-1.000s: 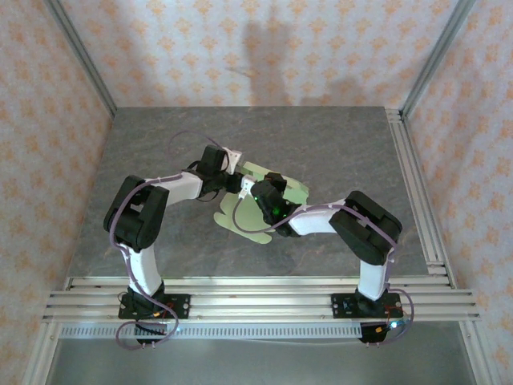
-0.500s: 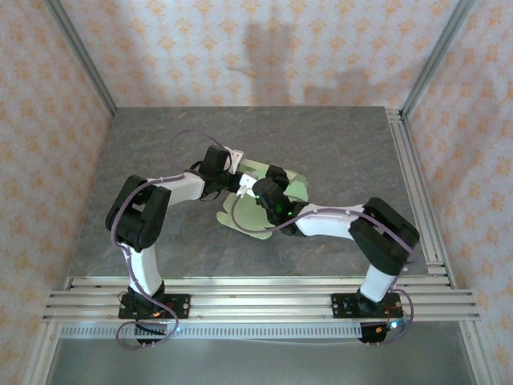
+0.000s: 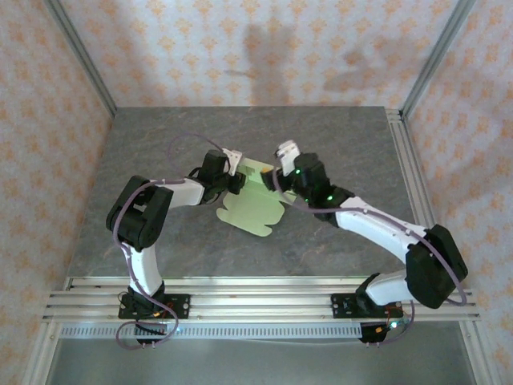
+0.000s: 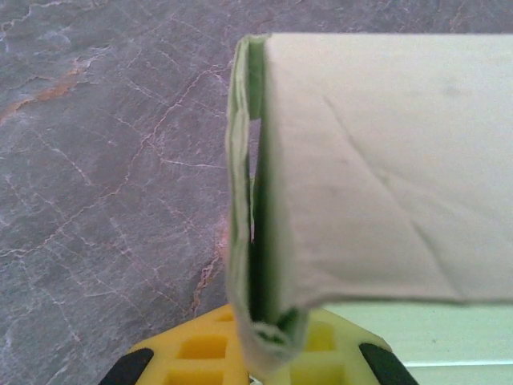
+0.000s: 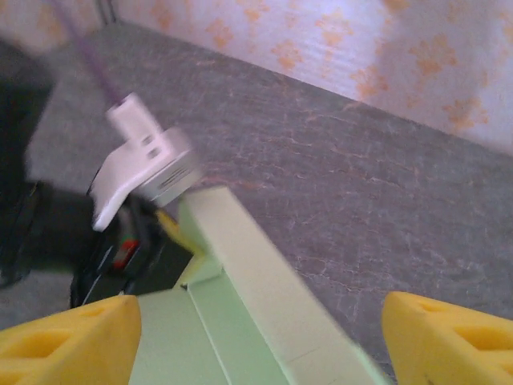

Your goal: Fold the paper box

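Top view: one paper box (image 3: 255, 210) lies flat near the middle of the table (image 3: 160, 136), a pale green cut-out sheet with rounded flaps along its near edge. In the last second the right claw (image 3: 279, 175) has risen but stayed above the middle of the sheet, with its arm stretched out long. The near flaps are now uncovered. The left claw (image 3: 232, 170) has kept its place at the sheet's far left edge. I judge that the far strip is creased and the right arm is moving to a new hold. There are two arms, two claws and one sheet.

Left wrist view: the left claw (image 4: 268, 353) pinches a doubled-over strip of the paper box (image 4: 377, 160). Its yellow fingers (image 4: 192, 357) close on the fold at the bottom edge, above the table (image 4: 104, 160).

Right wrist view: the right claw (image 5: 256, 337) is spread wide, with one yellow finger (image 5: 72, 337) at each lower corner. The raised strip of the paper box (image 5: 248, 273) runs between them, and neither finger touches it.
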Controlling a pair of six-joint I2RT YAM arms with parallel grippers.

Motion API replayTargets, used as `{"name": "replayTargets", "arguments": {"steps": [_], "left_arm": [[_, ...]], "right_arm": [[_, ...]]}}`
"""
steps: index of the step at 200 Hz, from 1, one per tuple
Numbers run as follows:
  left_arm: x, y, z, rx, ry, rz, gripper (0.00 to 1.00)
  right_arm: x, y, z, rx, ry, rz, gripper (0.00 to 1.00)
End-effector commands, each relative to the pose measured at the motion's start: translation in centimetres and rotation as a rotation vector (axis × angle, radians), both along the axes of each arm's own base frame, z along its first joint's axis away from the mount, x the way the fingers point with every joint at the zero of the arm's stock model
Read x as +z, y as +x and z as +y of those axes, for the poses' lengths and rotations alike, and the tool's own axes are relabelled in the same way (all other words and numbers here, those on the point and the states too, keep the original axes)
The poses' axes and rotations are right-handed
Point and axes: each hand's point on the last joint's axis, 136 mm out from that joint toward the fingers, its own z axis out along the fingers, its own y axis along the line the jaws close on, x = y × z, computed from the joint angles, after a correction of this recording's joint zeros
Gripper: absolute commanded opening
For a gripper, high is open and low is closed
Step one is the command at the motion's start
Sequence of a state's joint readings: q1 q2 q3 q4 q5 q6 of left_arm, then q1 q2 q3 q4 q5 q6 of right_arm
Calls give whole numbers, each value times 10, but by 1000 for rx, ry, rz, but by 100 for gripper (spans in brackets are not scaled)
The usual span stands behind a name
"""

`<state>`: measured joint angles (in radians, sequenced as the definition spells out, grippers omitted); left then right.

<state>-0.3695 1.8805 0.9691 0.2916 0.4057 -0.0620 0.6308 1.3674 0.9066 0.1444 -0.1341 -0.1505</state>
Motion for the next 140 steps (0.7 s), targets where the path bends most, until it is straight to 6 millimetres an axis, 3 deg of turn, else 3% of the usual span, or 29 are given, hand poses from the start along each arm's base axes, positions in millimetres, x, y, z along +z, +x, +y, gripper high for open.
{"name": "replayTargets", "arguments": {"steps": [1,25,45,94,140], "left_arm": [[20,3,-6,-27,17,-113,9],[18,-3,-11,-56,51,-129,10],[17,-9,-16,-72,91,-156,10],[12,-17,-18,-78,93,-164,11],[6,-18,-21,-92,83,-151,12]], "right_arm": [[9,7,1,-15,317,251,78],[-4,28,-2,-35,403,444,74],[-16,38,12,24,461,589,72],[-47,59,24,33,418,648,70],[-81,59,37,90,428,715,60]]}}
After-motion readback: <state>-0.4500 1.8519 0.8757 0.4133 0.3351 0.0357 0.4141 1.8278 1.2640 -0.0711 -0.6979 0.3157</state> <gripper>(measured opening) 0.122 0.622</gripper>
